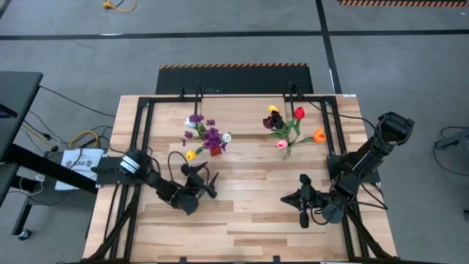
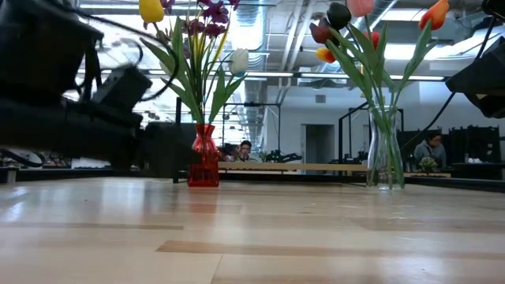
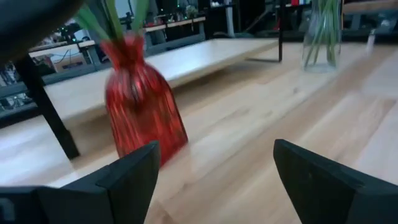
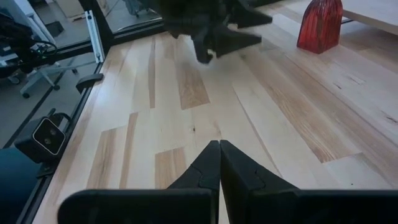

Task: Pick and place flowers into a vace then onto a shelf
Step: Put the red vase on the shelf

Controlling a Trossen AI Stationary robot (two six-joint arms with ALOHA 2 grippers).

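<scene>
nowhere is readable writing seen; the left gripper point(image 1: 207, 181) is spread wide near the red vase point(image 1: 215, 150), the right gripper point(image 1: 301, 199) pressed closed.

Table point(image 1: 242, 220): pale wood planks, smooth w/ slight sheen. Red vase point(image 3: 142, 106) glossy, textured glass; clear vase point(image 2: 384, 154) smooth glass. Gripper fingers point(image 3: 323, 180) matt black plastic.

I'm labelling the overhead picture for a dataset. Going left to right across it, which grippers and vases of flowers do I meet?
left gripper → red vase with its flowers → clear vase of tulips → right gripper
</scene>
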